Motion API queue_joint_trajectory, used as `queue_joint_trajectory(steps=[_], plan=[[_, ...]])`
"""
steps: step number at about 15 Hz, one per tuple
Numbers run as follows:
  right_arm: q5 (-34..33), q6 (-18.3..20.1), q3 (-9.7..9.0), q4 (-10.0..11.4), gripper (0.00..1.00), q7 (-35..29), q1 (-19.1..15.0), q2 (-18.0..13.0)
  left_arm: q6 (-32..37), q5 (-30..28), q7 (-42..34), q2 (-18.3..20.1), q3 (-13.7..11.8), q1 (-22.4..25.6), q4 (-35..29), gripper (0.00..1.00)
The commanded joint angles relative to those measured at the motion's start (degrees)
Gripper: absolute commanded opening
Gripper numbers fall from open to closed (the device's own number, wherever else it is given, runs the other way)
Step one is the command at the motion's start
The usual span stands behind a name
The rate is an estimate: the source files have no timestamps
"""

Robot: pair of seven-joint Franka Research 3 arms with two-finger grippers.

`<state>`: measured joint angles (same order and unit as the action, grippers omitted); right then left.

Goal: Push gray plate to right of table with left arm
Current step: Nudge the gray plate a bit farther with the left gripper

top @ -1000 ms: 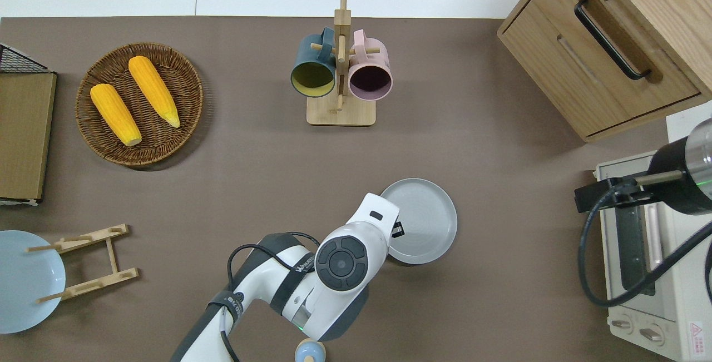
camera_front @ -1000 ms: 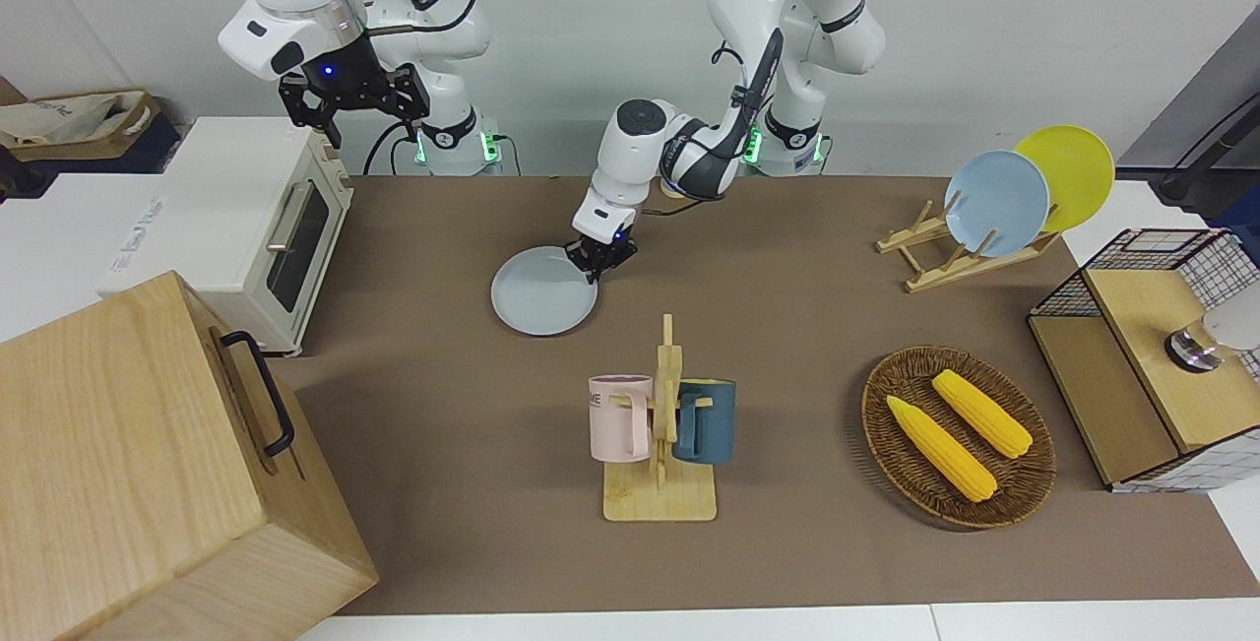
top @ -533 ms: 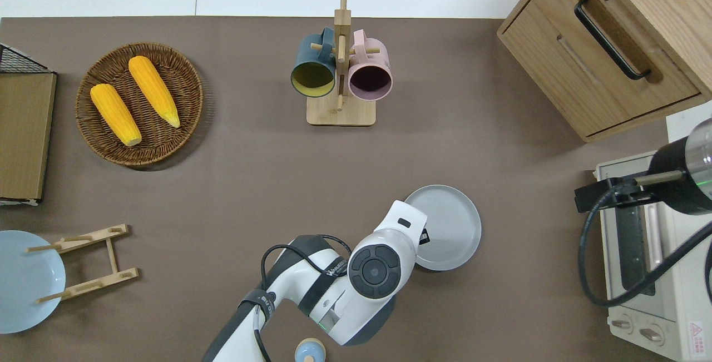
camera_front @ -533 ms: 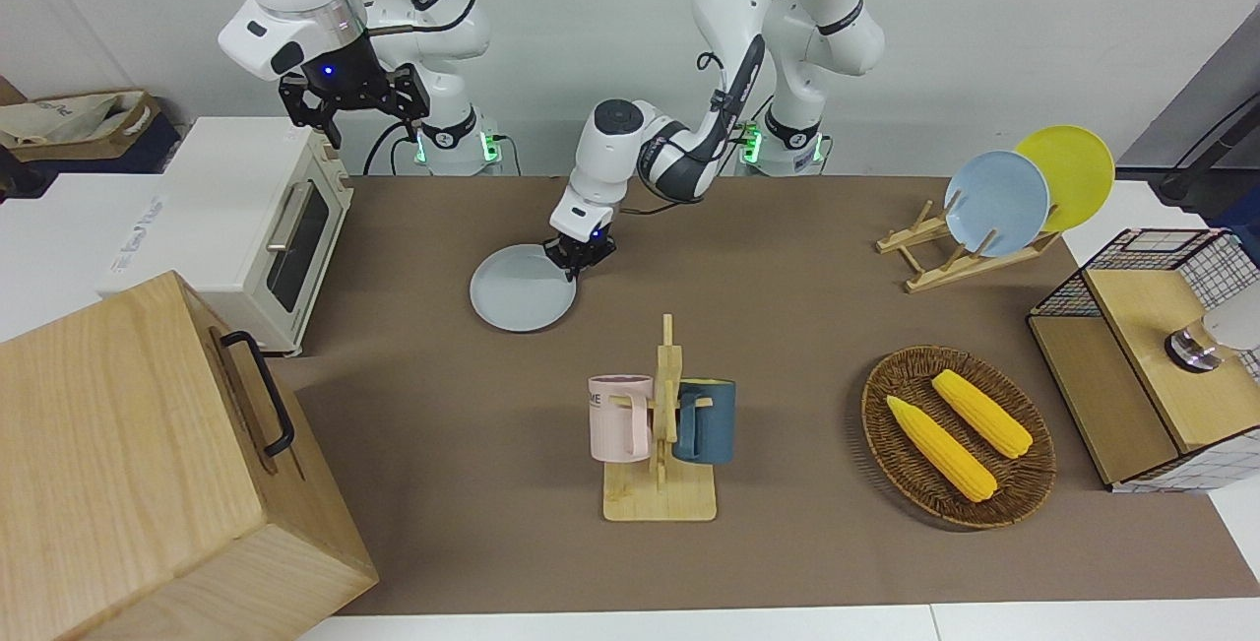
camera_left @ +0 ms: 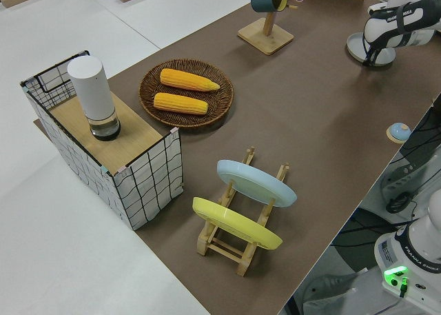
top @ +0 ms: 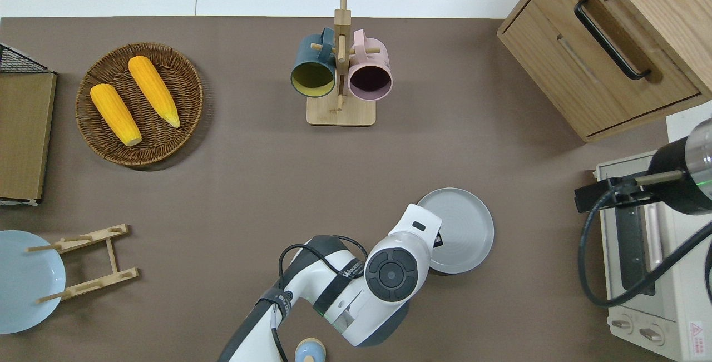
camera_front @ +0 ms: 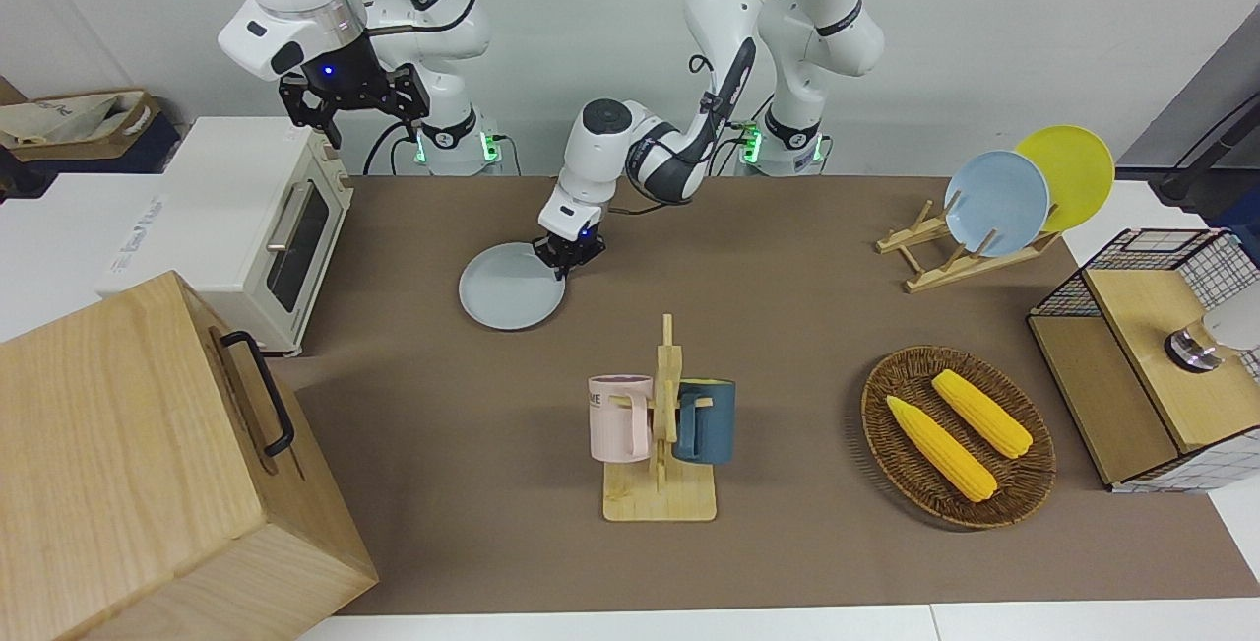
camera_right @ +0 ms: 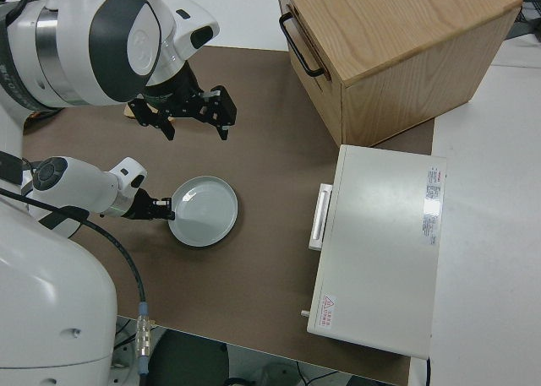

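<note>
Low over the table, the left gripper sits at the rim of the gray plate, at the plate's edge toward the left arm's end, just above centre in the front view; whether its fingers are wide or narrow cannot be told, since the wrist covers them in the overhead view and they show only as a dark block elsewhere. The gray plate lies flat on the brown top, right of centre in the lower half of the overhead view, with bare table between it and the white toaster oven at the right edge of that frame. In the right side view the plate appears at centre left with the gripper touching its rim. The right gripper is parked at the upper left of the front view, its 2 fingers spread apart. Farther from the robots than the plate stands a wooden mug rack with 2 mugs, 1 dark blue and 1 pink. A wicker basket holding 2 corn cobs sits at the upper left of the overhead view.
</note>
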<state>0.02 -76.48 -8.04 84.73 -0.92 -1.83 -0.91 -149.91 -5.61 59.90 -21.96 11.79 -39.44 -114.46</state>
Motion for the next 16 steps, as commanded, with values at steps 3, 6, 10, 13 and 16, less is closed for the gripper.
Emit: queue_joint_trajectory(steps=[3,6,10,13,16], plan=[[0.25,0.89,-0.92,-0.53,0.983,-0.75,-1.07,-0.14,-0.38,1.21,1.27,-1.94,-1.15,-0.99,1.95,0.75],[0.25,0.89,-0.92,-0.53,0.983,-0.75,-1.07,-0.14,-0.29,1.21,1.18,-1.86,-1.33,-0.99,2.04,0.98],[0.25,0.89,-0.92,-0.53,0.983,-0.66,-1.07,-0.14,-0.21,1.56,0.83,-1.59,-1.41,-0.82,2.04,0.99],[0.25,0.89,-0.92,-0.53,0.983,-0.66,-1.07,-0.14,0.5,4.11,1.0,-0.89,-1.5,-0.2,1.96,0.99],[0.25,0.89,-0.92,-0.53,0.983,-0.66,-1.15,-0.14,2.42,4.29,0.39,0.07,-1.59,0.06,1.78,0.99]])
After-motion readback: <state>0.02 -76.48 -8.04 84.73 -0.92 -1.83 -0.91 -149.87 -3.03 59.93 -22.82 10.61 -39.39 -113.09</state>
